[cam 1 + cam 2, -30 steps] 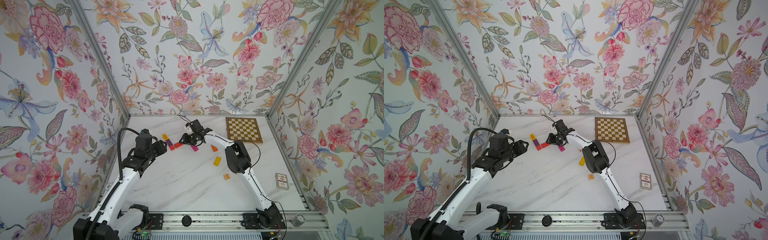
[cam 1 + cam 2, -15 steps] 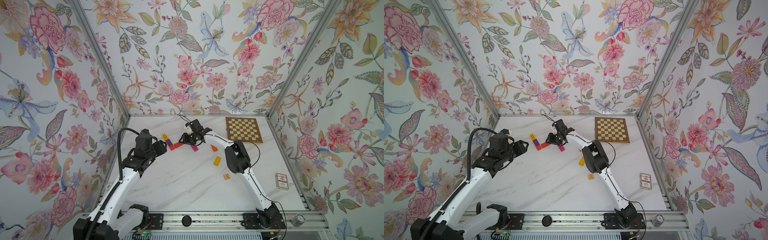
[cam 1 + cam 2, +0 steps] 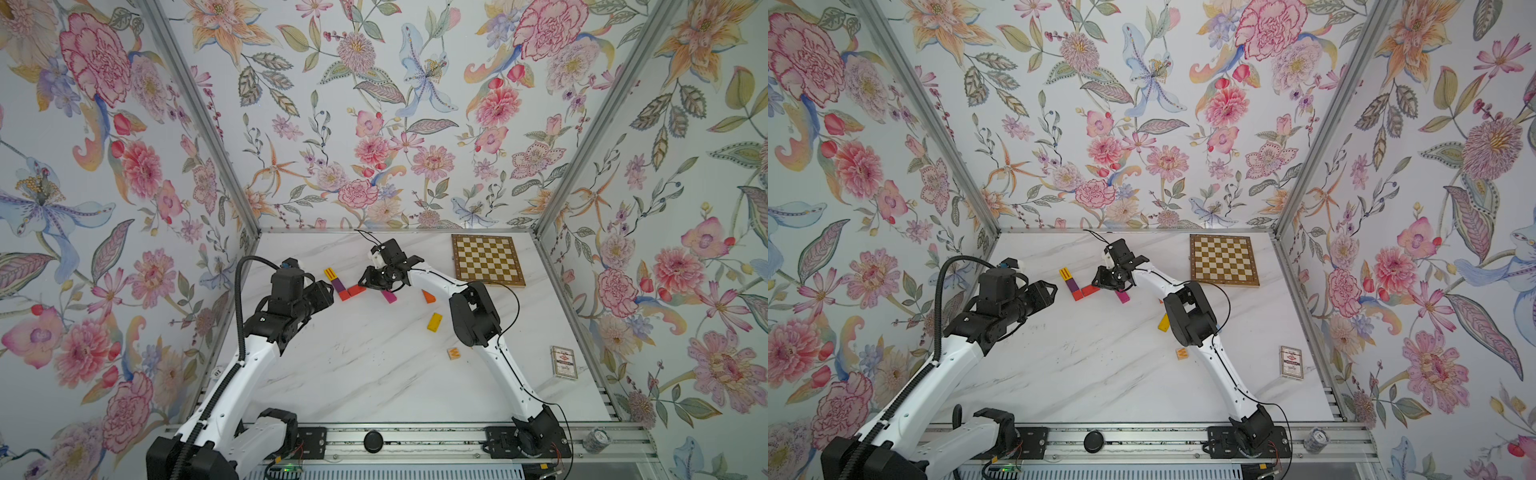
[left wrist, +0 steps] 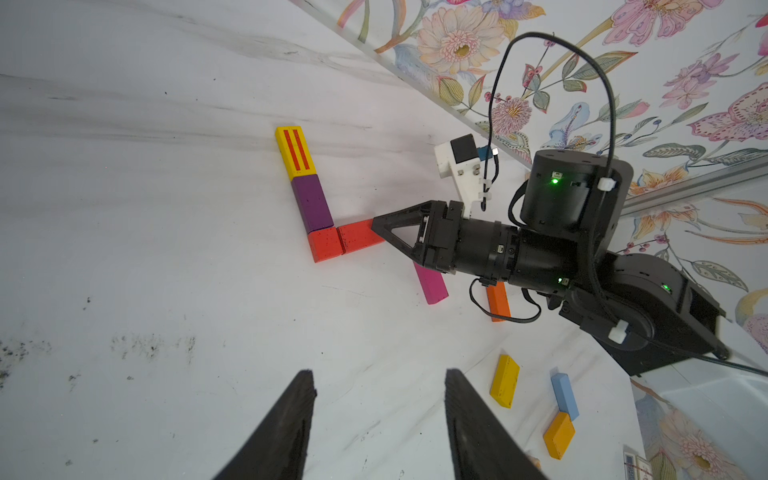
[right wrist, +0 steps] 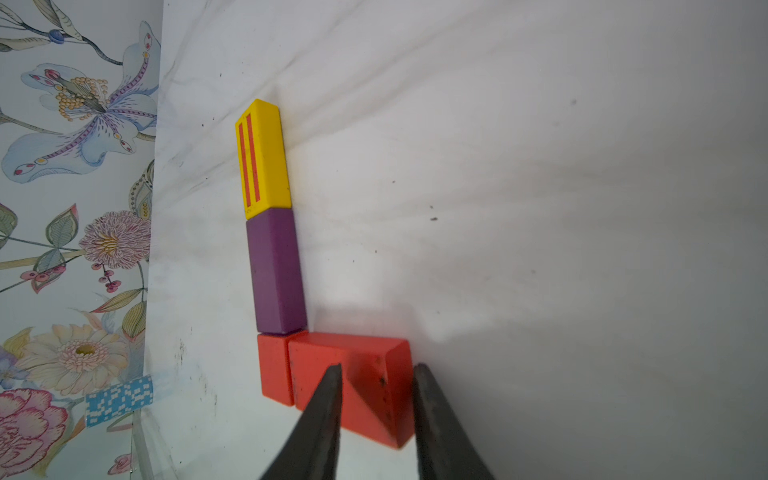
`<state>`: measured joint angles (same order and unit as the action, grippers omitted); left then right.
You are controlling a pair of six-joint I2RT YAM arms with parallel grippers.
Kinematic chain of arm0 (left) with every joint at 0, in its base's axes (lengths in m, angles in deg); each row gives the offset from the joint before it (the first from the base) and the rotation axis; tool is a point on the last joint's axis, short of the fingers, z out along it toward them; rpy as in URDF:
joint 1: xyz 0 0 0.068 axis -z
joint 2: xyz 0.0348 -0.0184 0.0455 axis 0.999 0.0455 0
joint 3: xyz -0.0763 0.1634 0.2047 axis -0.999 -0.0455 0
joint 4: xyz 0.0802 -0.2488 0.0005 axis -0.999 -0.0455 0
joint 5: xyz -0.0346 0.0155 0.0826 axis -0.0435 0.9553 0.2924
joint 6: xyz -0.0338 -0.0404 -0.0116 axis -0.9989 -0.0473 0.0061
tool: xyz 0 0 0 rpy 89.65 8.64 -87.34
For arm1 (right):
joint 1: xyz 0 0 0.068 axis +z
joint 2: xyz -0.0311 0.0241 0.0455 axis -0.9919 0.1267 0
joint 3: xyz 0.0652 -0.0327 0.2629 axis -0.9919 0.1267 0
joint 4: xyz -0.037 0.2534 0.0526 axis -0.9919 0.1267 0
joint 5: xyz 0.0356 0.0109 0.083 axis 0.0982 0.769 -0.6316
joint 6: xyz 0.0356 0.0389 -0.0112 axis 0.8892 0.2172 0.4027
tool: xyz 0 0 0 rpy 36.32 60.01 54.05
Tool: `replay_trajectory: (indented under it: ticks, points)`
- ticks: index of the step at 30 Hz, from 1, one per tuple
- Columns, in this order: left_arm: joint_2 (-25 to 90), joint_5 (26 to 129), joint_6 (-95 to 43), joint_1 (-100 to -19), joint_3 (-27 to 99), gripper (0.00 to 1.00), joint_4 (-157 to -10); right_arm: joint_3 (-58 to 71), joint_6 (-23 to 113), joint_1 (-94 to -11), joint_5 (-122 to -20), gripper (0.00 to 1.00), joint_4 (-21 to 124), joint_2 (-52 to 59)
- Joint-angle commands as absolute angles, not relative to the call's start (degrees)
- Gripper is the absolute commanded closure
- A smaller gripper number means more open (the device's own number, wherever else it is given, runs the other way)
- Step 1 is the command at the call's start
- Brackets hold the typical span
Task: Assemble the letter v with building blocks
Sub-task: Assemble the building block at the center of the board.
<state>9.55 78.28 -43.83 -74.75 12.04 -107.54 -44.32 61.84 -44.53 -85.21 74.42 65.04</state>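
Two rows of building blocks meet at a corner as the letter v: a yellow striped block, a purple block and a red corner block in one line, with a red block branching off. My right gripper reaches in low, its fingers closed on either side of that red block's free end. My left gripper hangs open and empty above bare table, left of the rows. Loose magenta, orange, yellow and W blocks lie right of the rows.
A chessboard lies at the back right and a card box near the right wall. A light blue block and an orange-yellow one lie by the right arm. The back wall stands behind the rows.
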Motion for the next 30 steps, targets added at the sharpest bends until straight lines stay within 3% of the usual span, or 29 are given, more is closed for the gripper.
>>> replay_trajectory:
  ticks: [1,18,30]
  points:
    - [9.00,78.25,-43.87,-74.56,11.41,0.46,-108.61,-45.54,62.12,-44.17,-85.25,0.70,76.01,67.08]
    - [9.37,78.09,-43.87,-74.52,11.59,0.46,-108.52,-45.72,62.33,-44.13,-85.25,0.74,75.99,67.14]
    - [9.64,78.06,-43.78,-74.57,11.59,0.46,-108.44,-47.48,63.09,-44.26,-85.86,0.70,76.02,68.43]
